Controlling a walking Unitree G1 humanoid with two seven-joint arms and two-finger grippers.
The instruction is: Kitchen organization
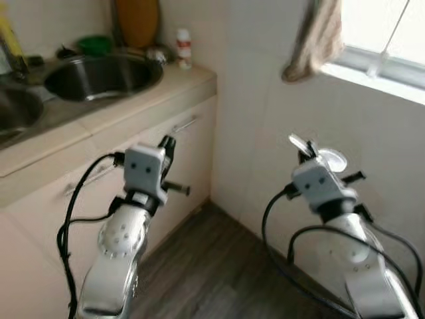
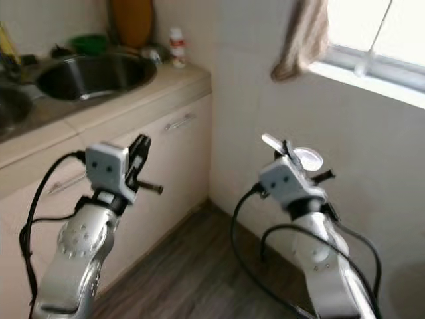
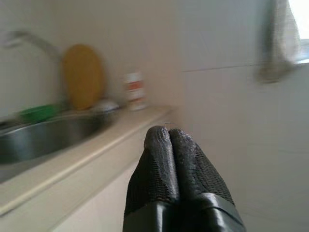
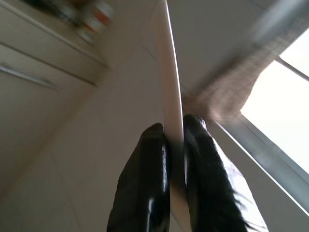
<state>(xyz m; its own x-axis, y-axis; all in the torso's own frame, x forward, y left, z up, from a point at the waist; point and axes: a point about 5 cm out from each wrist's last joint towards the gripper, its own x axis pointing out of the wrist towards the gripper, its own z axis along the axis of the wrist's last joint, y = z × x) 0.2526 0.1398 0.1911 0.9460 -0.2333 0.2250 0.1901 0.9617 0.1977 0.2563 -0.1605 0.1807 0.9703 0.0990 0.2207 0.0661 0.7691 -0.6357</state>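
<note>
- The right hand (image 4: 173,140) pinches a white spoon by its handle, raised before the tiled wall near the window.
- The left hand (image 3: 169,137) is pressed shut, empty, beside the bench (image 1: 133,100).
- Head views show the sink (image 1: 99,76) and bottle (image 1: 183,48).

At your ten o'clock runs a beige countertop (image 1: 133,100) above pale cabinet doors (image 1: 189,159) with slim bar handles. Two steel sink bowls are set into it: a round one (image 1: 103,76) and, at nine o'clock of it, part of another (image 1: 16,109). Along the counter's back edge, toward twelve o'clock, you see a green bowl (image 1: 95,44), an upright wooden cutting board (image 1: 137,20) and a small white bottle with a red label (image 1: 183,48). Below lies dark wood-plank flooring (image 1: 212,266).
</note>
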